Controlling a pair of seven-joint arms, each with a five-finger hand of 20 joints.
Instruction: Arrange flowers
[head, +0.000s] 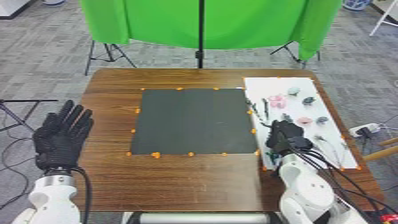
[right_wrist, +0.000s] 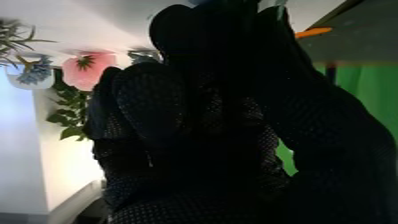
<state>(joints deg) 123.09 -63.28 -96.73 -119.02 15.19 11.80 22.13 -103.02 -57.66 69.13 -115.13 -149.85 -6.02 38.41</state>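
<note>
Left hand (head: 60, 137) is over the table's (head: 178, 185) left edge, relaxed, fingers straight. Right hand (head: 289, 136) is over the white board (head: 271, 83), can't tell if it's grasping anything tbh. Flowers (head: 305, 120) are lying on that board, some beyond the hand. Dark mat's (head: 195, 120) beside the board, green cloth (head: 213, 27) behind the table.

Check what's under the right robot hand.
White, long rectangular sheet: it shows on both sides of the right robot hand in the head view. A thin dark-green stem lies just beyond. The patch directly beneath is covered; can't tell if a flower or stem lies there.
</note>
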